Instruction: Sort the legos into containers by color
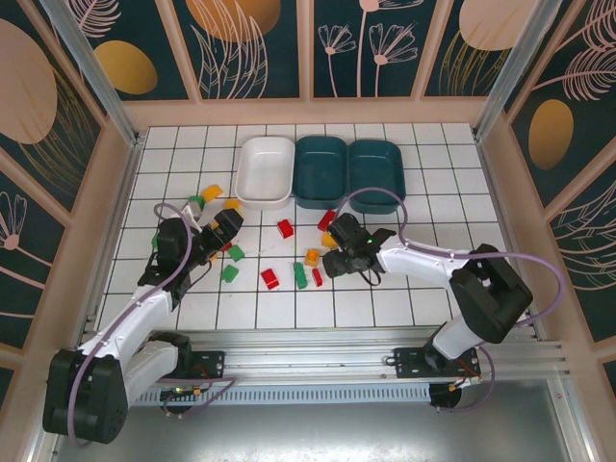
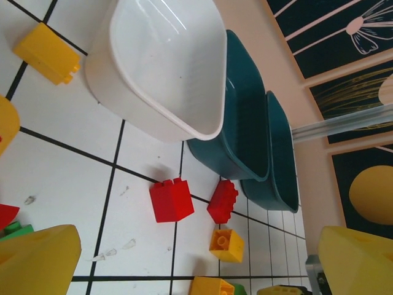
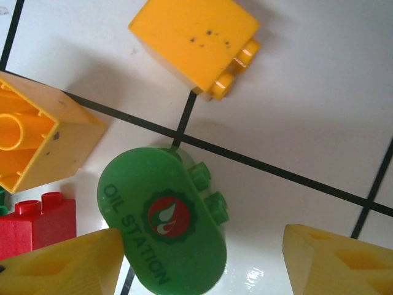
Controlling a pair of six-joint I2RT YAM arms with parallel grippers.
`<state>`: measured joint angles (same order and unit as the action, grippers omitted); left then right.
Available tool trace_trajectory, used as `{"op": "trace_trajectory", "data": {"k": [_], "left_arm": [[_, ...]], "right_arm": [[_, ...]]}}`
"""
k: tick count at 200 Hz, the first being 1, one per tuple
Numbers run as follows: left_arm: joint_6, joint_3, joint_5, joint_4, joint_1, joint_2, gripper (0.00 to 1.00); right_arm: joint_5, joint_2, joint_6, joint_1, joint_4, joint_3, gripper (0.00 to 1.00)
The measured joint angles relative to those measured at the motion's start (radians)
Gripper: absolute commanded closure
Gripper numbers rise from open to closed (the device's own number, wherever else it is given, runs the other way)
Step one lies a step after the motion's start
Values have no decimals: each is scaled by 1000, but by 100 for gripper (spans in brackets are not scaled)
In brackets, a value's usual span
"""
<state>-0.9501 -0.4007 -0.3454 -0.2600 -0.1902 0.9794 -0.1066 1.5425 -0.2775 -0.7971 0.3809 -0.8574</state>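
Our left arm [image 1: 135, 313] rises from its base and reaches forward with the elbow bent. Our left gripper [image 1: 226, 223] sits at its far end with the jaws spread wide, its yellow fingers [image 2: 37, 261] far apart. Our right arm [image 1: 414, 258] folds at the elbow and stretches low towards our left. Our right gripper [image 1: 332, 262] points downward with the jaws parted, its yellow fingertips [image 3: 341, 258] well apart.

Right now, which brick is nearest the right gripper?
The green brick printed OIL STATION, lying between the fingers of the right gripper. The two yellow bricks and the red brick sit outside that gap.
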Motion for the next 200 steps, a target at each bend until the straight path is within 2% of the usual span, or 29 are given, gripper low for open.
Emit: {"op": "trace_trajectory", "data": {"k": [157, 200], "left_arm": [[6, -1, -22, 1, 0, -6, 2], [6, -5, -29, 3, 0, -10, 1]], "right_arm": [[41, 32, 30, -3, -49, -20, 31], [14, 148, 68, -3, -48, -55, 49]]}}
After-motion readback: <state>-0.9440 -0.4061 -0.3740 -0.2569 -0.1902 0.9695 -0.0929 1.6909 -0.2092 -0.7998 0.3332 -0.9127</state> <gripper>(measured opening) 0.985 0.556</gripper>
